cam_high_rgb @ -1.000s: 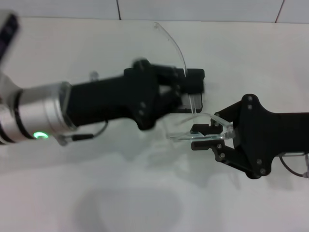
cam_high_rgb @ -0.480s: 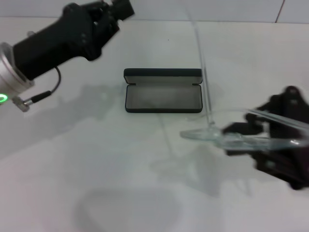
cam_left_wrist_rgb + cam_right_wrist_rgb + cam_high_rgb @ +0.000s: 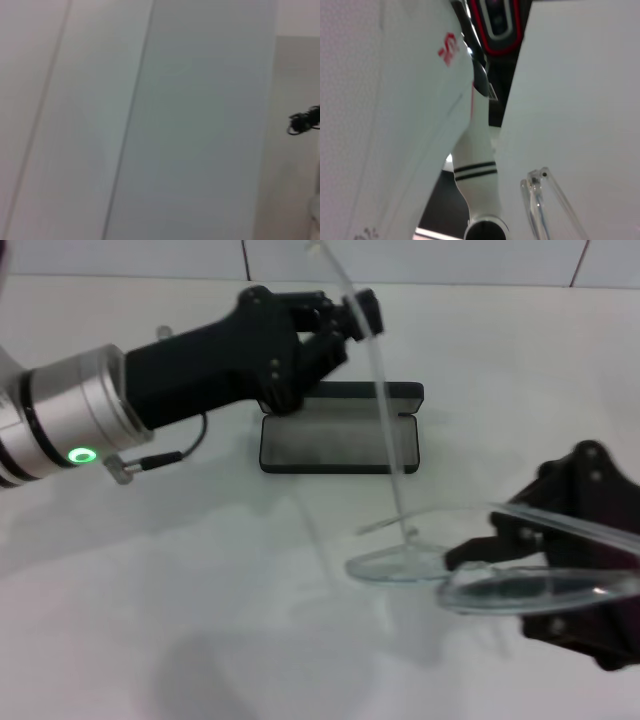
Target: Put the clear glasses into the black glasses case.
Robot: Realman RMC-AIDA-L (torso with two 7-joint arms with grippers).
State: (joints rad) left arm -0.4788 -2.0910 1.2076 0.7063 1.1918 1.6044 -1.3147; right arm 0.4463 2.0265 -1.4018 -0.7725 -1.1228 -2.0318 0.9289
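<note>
Near the front right of the white table (image 3: 150,590), the right gripper (image 3: 470,560) is clamped on the clear glasses (image 3: 480,580), holding them lifted with the lens lying roughly flat and one thin arm rising steeply past the case. Compared with half a second ago, the glasses sit higher and nearer the camera. The black glasses case (image 3: 338,435) lies open at mid-table, grey lining up, unmoved. The left gripper (image 3: 345,320), which was far off at the back left corner, has swung back in and now hovers over the case's rear edge; I cannot tell how its fingers stand
</note>
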